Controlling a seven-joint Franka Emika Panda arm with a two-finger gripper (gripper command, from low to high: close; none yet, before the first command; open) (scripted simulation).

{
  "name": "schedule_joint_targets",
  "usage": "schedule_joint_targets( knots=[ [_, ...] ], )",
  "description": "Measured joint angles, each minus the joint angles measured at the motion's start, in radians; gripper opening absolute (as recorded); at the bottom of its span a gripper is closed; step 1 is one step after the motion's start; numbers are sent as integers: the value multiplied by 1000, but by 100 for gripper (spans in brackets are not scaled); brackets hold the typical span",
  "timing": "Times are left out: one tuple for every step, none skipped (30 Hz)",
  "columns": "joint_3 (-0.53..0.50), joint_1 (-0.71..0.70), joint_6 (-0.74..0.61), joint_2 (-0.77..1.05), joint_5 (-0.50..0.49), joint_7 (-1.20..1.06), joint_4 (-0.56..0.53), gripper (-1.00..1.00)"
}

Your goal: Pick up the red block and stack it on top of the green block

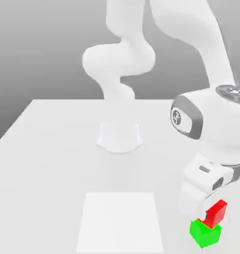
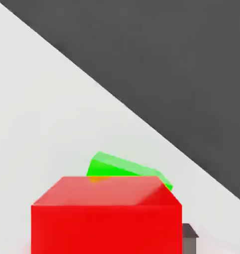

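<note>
The gripper hangs low at the exterior view's lower right, tilted, with its white hand body sloping down toward the blocks. The red block sits right at its tip and looks carried there; I cannot tell from either view whether the fingers are pressed on it or slightly apart, since the block and the hand body cover them. In the hand view a small dark grey piece shows just beside the red block's lower corner — probably part of a finger, no more can be made out.

Red block — tilted, one corner raised, its lower edge touching or almost touching the top of the green block. It is shifted toward the exterior view's right, so it overhangs the green one instead of sitting square on it. In the hand view the red block is large and close, with the green block peeking out behind its top edge, turned at an angle to it.

Green block — rests on the white table, near the front edge at the exterior view's right.

Further out: a paler square patch lies on the table, well apart from the blocks toward the exterior view's left. The arm's round base stands mid-table behind it, the white links rising and arching over to the hand.
</note>
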Motion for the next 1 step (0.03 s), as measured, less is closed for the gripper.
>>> schedule_joint_targets(
  knots=[
    [0,0,0,0,0,0,0,100]
  ],
)
